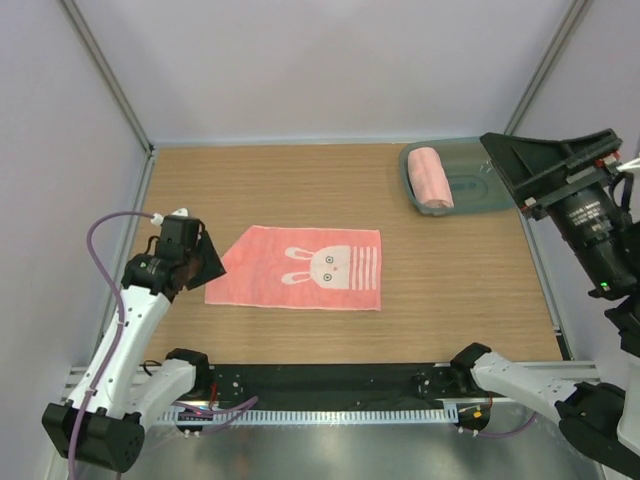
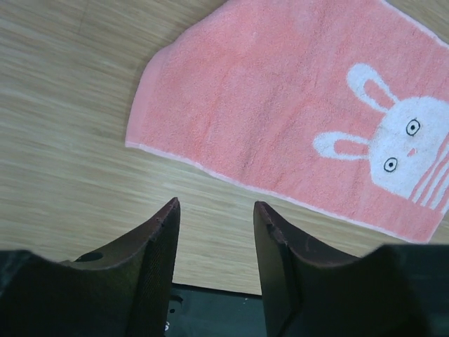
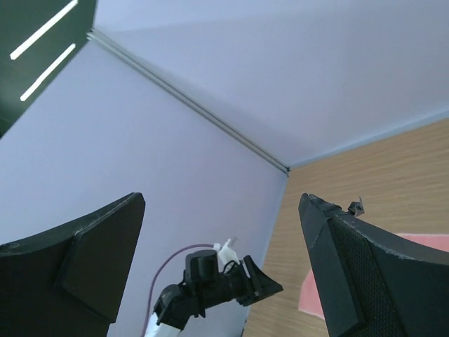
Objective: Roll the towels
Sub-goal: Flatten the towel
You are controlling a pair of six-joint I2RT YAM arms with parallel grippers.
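- Striped towel (image 1: 300,268): pink, with a white rabbit face and reddish stripes towards its right end; lies unrolled and flat in the middle of the worktop (image 1: 450,290), slightly left of centre, left edge slanted.
- Plain towel (image 1: 430,178): pink, already rolled into a short cylinder; rests in the left end of a grey-green tray (image 1: 478,192) at the far right corner of the worktop, well apart from the flat one.
- Left tool (image 2: 215,207): jaws partly apart, nothing between them, only bare wood visible through the gap; sits just beside the striped towel's left end, fingers pointing towards it, not touching the cloth. Seems low over the wood, though contact with the surface cannot be told.
- Right tool (image 1: 505,170): jaws spread wide and empty; hangs raised at the right side, over the tray's right end, clear of the rolled towel. Looks from its own camera across at the far wall and the left arm.
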